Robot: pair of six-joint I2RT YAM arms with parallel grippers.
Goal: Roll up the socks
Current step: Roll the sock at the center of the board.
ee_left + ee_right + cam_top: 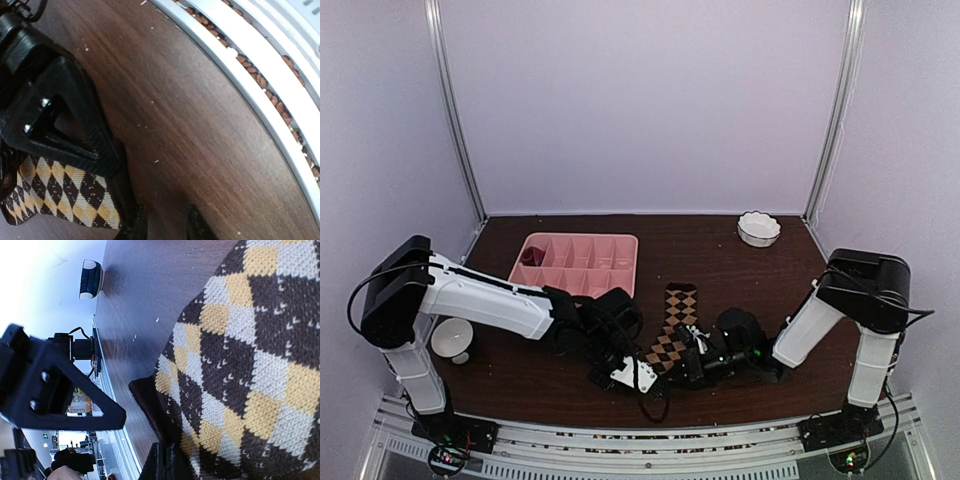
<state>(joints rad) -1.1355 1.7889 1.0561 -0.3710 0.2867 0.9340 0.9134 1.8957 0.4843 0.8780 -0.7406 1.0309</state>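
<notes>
Step in hand, by my read: start of the roll on the checkered sock (675, 322), nothing rolled yet. Lies flat on the table (770, 300), lower centre of the overhead view, running from mid-frame down toward the bottom edge, just right of the pink tray (620, 262). Lower end flanked by both grippers.

Left gripper (628, 376): down low at the sock's lower-left corner. Left wrist view: narrowly parted, bare wood between the tips at bottom centre, nothing gripped. Checkered sock (60, 192) at lower left of that frame, tucked beside and under the finger body.

Right gripper (698, 362): at the sock's lower-right edge. Right wrist view: closed tight at bottom centre, tips right on the dark hem of the checkered sock (250, 365). Fabric pinched or not: can't tell.

Second sock: not made out for certain. Possibly the dark red lump (532, 254) in the tray's upper-left compartment; too small to call.

Next, as a guess: get a real pinch on the hem from both sides, fold it over, then roll up-frame along the sock. Needs even tension left and right, otherwise a skewed cone. Soft knit, so likely to slip or spring open if released early.
</notes>
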